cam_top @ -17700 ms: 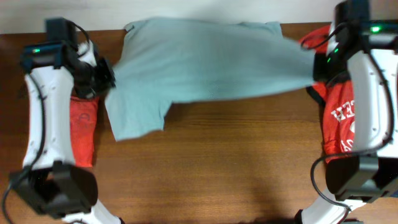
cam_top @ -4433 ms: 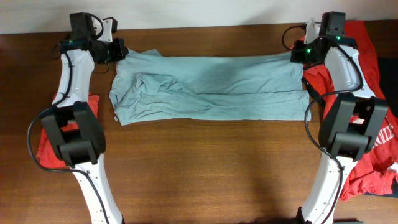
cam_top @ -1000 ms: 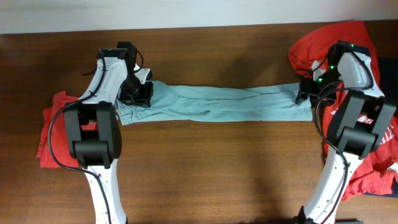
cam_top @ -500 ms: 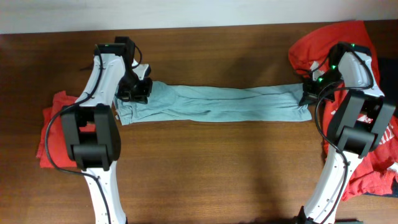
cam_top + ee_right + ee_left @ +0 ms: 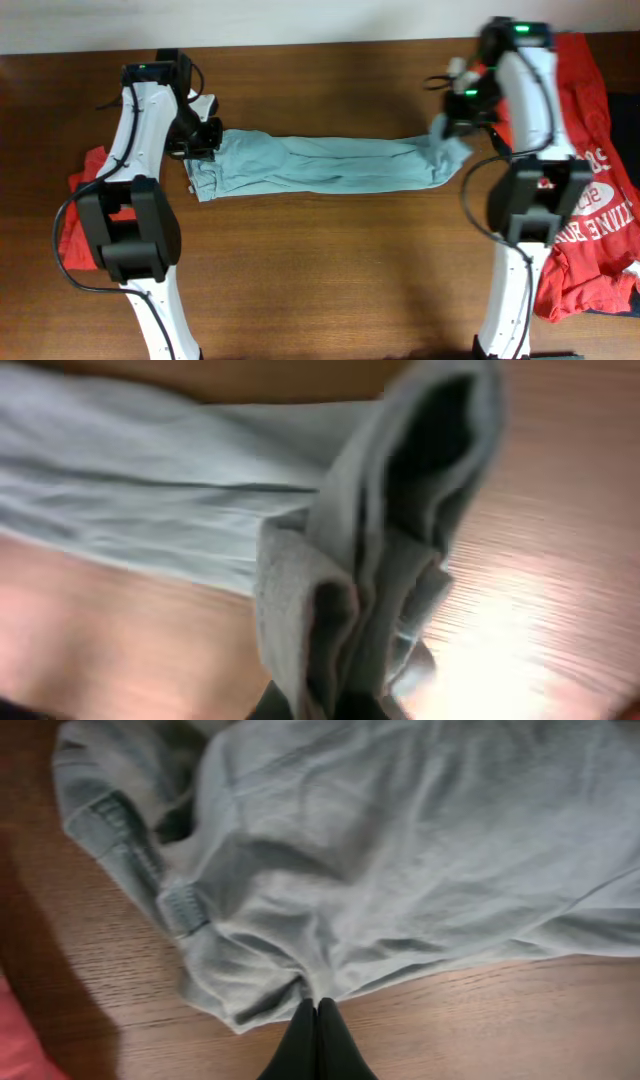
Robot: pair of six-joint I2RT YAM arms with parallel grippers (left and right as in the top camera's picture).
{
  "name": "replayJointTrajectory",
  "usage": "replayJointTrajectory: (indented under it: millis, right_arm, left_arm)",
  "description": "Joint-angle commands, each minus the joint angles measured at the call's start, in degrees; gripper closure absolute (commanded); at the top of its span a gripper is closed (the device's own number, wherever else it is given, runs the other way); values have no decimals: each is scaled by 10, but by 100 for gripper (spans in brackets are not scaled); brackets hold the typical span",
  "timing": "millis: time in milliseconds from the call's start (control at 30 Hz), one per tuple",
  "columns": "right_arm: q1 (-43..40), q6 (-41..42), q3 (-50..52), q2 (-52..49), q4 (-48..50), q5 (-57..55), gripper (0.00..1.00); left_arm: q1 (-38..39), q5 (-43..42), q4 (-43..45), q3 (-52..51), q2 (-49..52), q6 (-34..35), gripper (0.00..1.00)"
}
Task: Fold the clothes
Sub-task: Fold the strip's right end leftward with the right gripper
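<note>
Left-hand change: the left gripper was found slightly further left than half a second before, with the left end of the teal shirt still where it had lain.
Shirt position: the teal shirt was stretched as a long folded band across the far half of the table, between the two arms.
Right-hand change: the right gripper had been brought leftward and the right end of the band was raised off the wood, so the band was shortened on that side.
Red garment on the right: it lay along the right edge as before, only less covered by the right arm.
Red garment on the left: it was left where it had lain, near the left arm.
Left fingers: they were pressed together, with nothing held, above the shirt's left end.
Right fingers: they were largely hidden by blurred, bunched cloth in the wrist view; the shirt's right end was clamped and held up by them.
</note>
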State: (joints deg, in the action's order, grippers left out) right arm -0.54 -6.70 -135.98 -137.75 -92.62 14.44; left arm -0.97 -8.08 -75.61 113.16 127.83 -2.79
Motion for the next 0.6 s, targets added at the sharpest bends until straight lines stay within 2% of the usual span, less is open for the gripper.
replayJointTrajectory:
  millis: [0, 233, 567]
  right_arm:
    - [74, 27, -10, 19, 5, -3, 96]
    - [213, 77, -5, 13, 75, -31, 96]
    - [278, 92, -2, 0, 141, -42, 96]
  left_arm:
    - [-9, 4, -1, 7, -13, 6, 99]
    - [-9, 4, -1, 7, -14, 6, 99]
    - [-9, 4, -1, 7, -13, 6, 99]
